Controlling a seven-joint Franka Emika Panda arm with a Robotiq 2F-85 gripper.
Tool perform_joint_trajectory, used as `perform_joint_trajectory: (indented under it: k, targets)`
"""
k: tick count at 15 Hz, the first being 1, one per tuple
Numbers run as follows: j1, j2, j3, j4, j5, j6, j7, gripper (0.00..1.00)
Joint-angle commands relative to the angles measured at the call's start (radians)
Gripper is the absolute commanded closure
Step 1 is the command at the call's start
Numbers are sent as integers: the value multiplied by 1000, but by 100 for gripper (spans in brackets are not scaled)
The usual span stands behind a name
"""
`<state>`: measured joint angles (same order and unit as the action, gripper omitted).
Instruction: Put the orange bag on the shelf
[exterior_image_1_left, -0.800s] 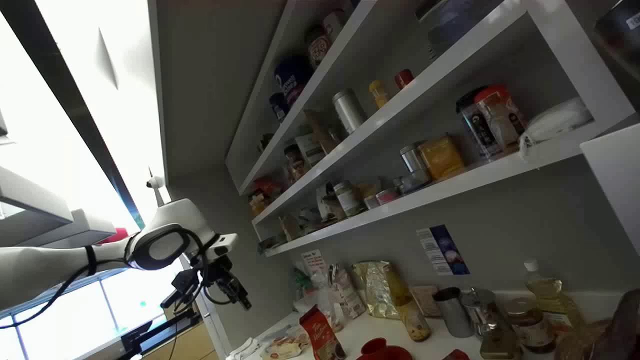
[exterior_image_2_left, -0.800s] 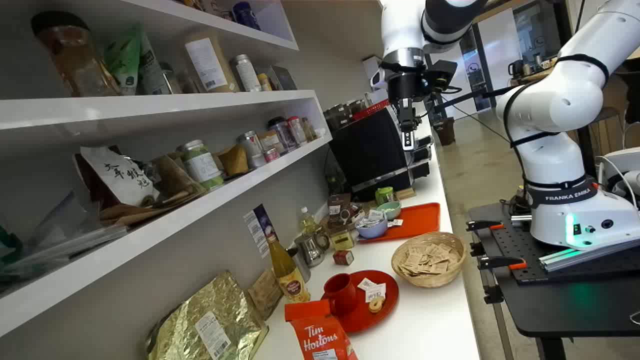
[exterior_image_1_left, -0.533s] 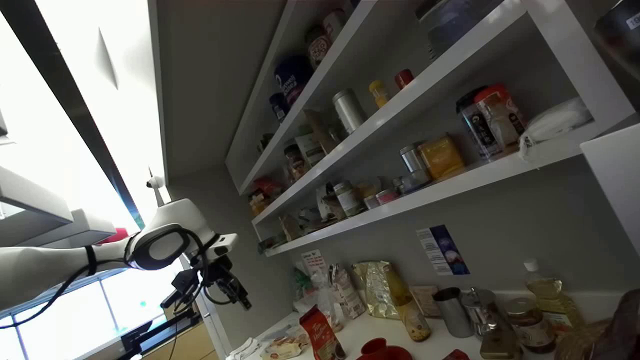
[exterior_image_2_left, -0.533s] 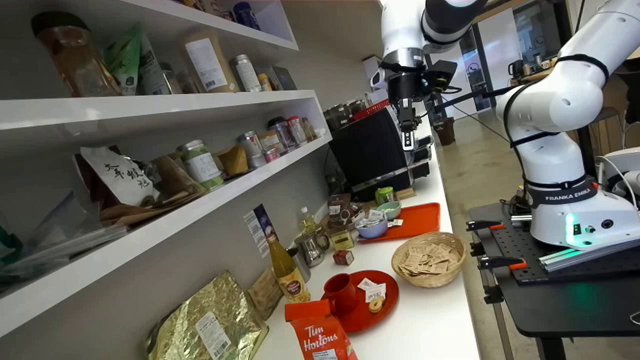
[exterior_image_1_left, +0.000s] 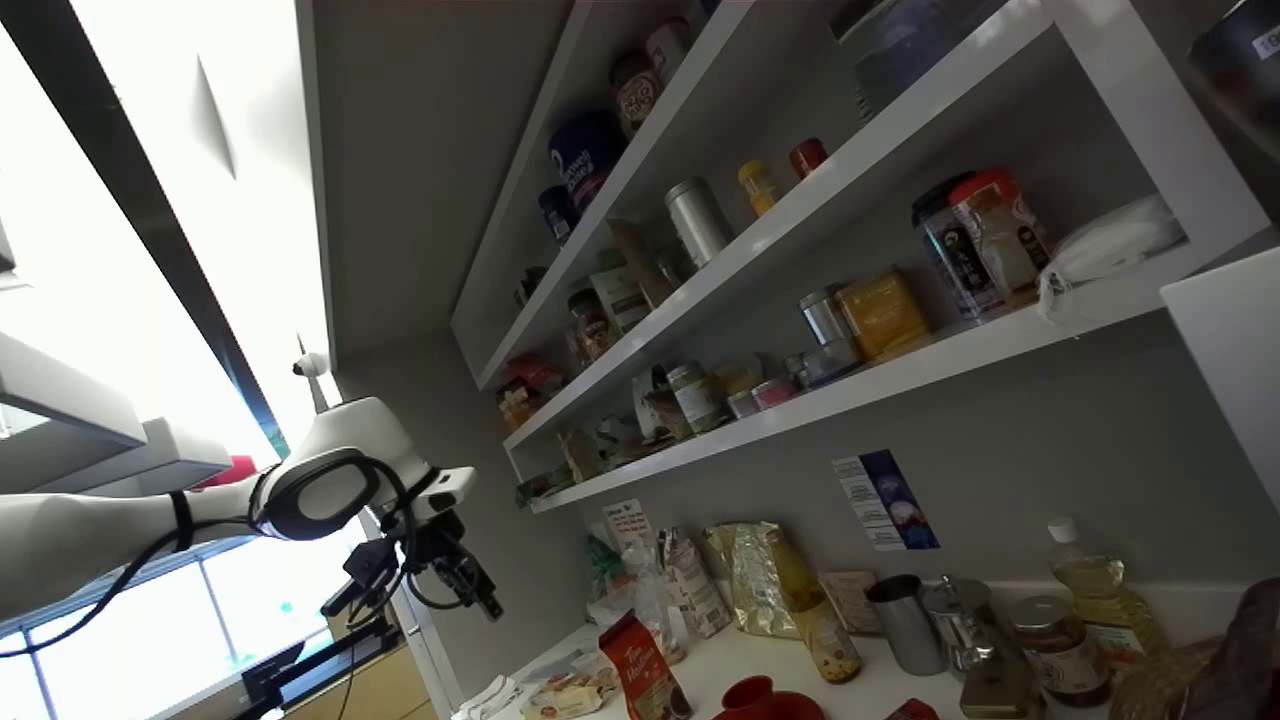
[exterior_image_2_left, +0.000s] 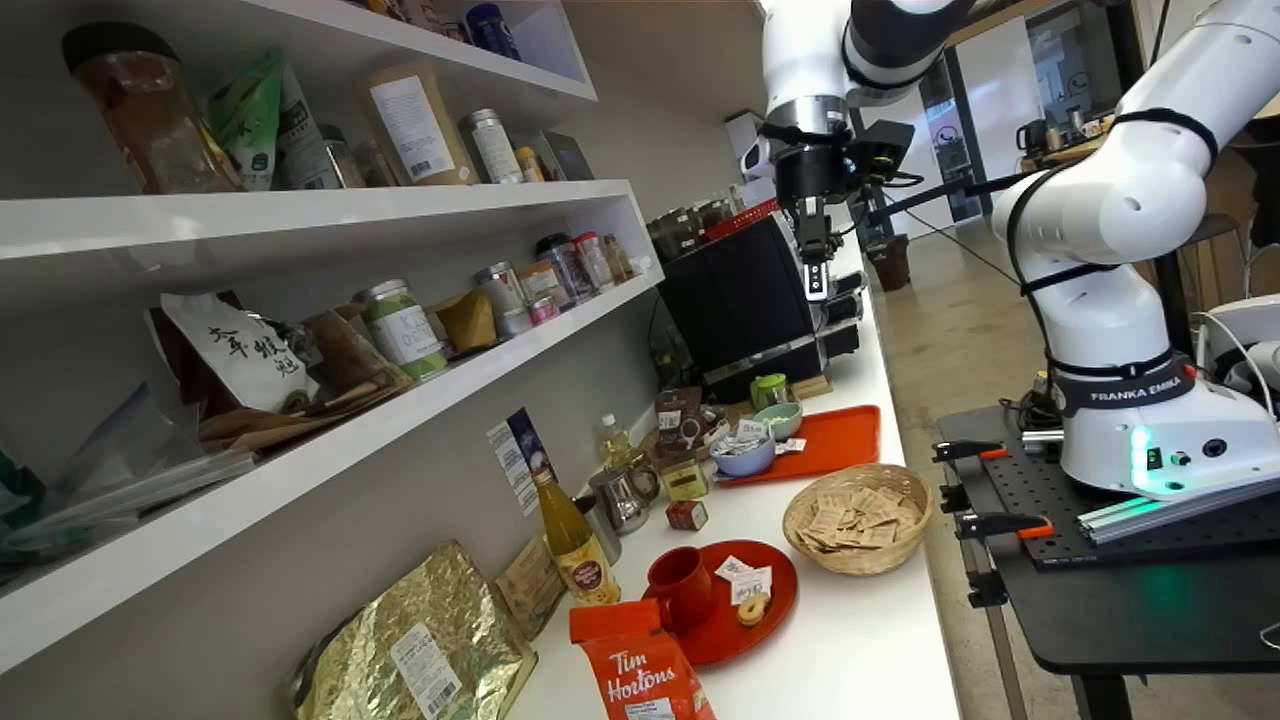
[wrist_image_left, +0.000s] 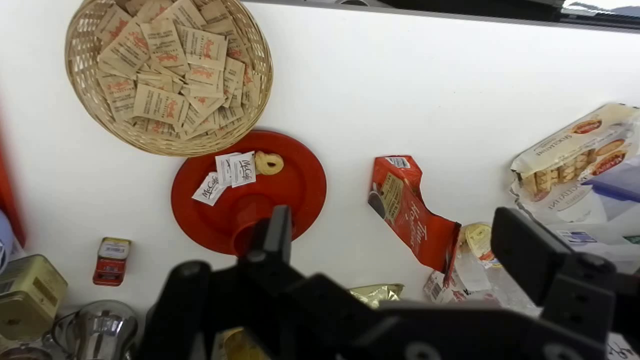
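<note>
The orange bag, a glossy red-orange Tim Hortons packet (exterior_image_2_left: 640, 655), stands on the white counter near the red plate. It also shows in an exterior view (exterior_image_1_left: 645, 665) and in the wrist view (wrist_image_left: 407, 212). The shelf is the lowest long white board, above the counter on the wall; it shows in both exterior views (exterior_image_1_left: 900, 382) (exterior_image_2_left: 330, 455). My gripper (wrist_image_left: 395, 235) is open and empty, pointing down high above the counter. In the wrist view the bag appears between the fingers, well below them. The gripper also shows in both exterior views (exterior_image_1_left: 480, 598) (exterior_image_2_left: 815, 270).
The red plate (wrist_image_left: 307, 185) with a red cup (exterior_image_2_left: 682, 588) is beside the bag. A basket of packets (exterior_image_2_left: 858, 520), a yellow bottle (exterior_image_2_left: 580, 545) and a gold foil bag (exterior_image_2_left: 420, 640) stand near. Jars (exterior_image_2_left: 405, 330) and packets crowd the shelf. Higher white tiers (exterior_image_2_left: 320, 215) overhang it.
</note>
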<state>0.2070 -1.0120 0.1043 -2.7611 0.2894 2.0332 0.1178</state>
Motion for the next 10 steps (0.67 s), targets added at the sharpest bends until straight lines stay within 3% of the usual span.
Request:
perform_joint_trajectory:
  k: [1, 10]
  targets:
    - [-11, 0, 7, 3, 8, -6, -7, 0]
    - [53, 177, 0, -2, 102, 163, -59, 0]
